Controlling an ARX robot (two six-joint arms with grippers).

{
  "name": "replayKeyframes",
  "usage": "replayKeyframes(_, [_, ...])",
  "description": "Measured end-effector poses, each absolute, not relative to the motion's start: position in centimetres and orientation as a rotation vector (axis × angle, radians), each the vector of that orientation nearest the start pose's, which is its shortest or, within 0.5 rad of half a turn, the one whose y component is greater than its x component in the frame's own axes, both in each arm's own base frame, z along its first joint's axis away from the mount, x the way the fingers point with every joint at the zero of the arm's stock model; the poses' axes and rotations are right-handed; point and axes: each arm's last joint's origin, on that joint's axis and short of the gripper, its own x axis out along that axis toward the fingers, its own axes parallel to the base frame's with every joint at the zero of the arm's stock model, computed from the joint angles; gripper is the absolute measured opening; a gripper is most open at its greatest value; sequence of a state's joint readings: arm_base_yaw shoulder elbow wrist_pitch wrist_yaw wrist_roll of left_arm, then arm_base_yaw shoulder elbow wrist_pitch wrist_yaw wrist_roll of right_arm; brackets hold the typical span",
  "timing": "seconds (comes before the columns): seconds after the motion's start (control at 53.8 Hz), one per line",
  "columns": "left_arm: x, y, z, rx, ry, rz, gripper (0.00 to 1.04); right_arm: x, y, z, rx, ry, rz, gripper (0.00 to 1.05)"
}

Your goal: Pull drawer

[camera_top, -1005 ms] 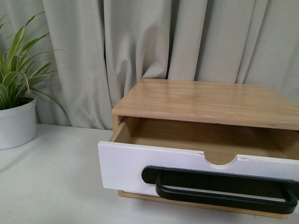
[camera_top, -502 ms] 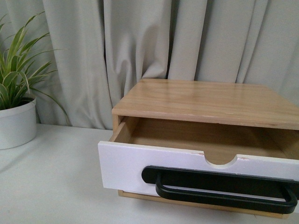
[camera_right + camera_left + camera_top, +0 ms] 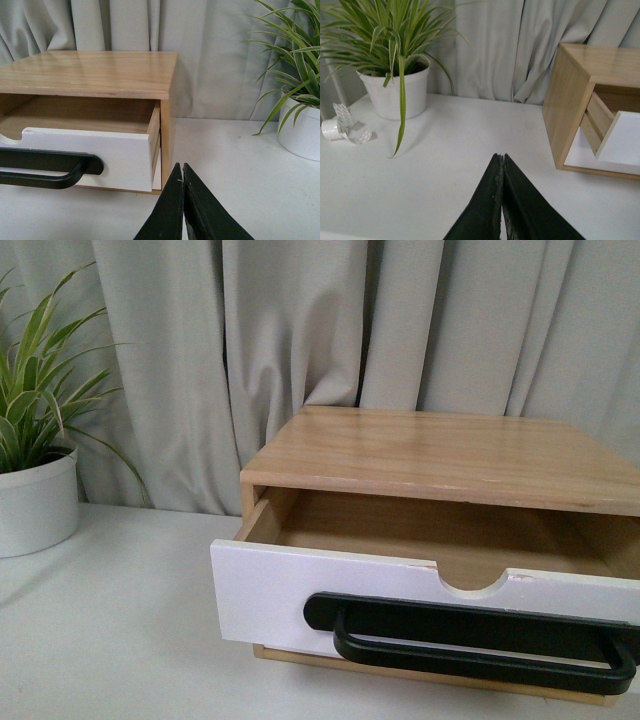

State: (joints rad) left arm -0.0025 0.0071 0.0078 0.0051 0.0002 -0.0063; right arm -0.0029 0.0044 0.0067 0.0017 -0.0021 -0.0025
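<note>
Left gripper [image 3: 501,165] has its fingers pressed together, nothing between them, hanging over bare white table [image 3: 445,150] well clear of the cabinet [image 3: 570,100]. Right gripper [image 3: 182,172] is the same: fingers closed tight on nothing, sitting just off the cabinet's [image 3: 100,70] other front corner, not touching it. Front view shows neither gripper. The drawer [image 3: 300,590] is pulled partway out of the wooden cabinet [image 3: 430,450], its white front forward of the cabinet's top board and its wooden inside open to view. Front view gives the black bar handle [image 3: 470,640] across the drawer front and the half-round notch [image 3: 473,585] in the top edge, above the handle. Right wrist view catches only one end of the handle [image 3: 50,167], a sliver of the notch at the frame edge, and the drawer's [image 3: 95,150] wooden side wall. Left wrist view shows only a corner of the drawer [image 3: 625,142] front and its side wall, no handle. A potted plant [image 3: 35,440] stands on the table on the robot's left, in front of the grey curtain [image 3: 300,330]. Only the left wrist view shows a roll of white printed strip beside that plant [image 3: 395,60]. Only the right wrist view shows a second plant [image 3: 300,95] on the cabinet's other side.
</note>
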Motion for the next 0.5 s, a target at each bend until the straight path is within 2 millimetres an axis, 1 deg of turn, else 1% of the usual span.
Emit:
replayKeyframes(0.13, [9.75, -0.02, 16.6, -0.007, -0.006, -0.003, 0.04, 9.76, -0.02, 16.56, -0.003, -0.004, -0.001, 0.01])
replayKeyframes(0.149, [9.75, -0.02, 16.61, -0.007, -0.006, -0.003, 0.07, 9.76, -0.02, 16.56, -0.003, -0.004, -0.001, 0.04])
replayKeyframes(0.186, [9.75, -0.02, 16.61, -0.006, -0.006, -0.003, 0.17, 9.76, -0.02, 16.56, -0.003, -0.004, -0.001, 0.15])
replayKeyframes(0.223, [9.75, -0.02, 16.61, -0.006, -0.006, -0.003, 0.26, 9.76, -0.02, 16.56, -0.003, -0.004, -0.001, 0.22])
replayKeyframes(0.26, [9.75, -0.02, 16.61, -0.006, -0.006, -0.003, 0.32, 9.76, -0.02, 16.56, -0.003, -0.004, -0.001, 0.29])
replayKeyframes(0.298, [9.75, -0.02, 16.61, -0.006, -0.006, -0.003, 0.42, 9.76, -0.02, 16.56, -0.003, -0.004, -0.001, 0.39])
replayKeyframes(0.372, [9.75, -0.02, 16.61, -0.006, -0.006, -0.003, 0.6, 9.76, -0.02, 16.56, -0.003, -0.004, -0.001, 0.57])
replayKeyframes(0.502, [9.75, -0.02, 16.61, -0.006, -0.006, -0.003, 0.84, 9.76, -0.02, 16.56, -0.003, -0.004, -0.001, 0.8])
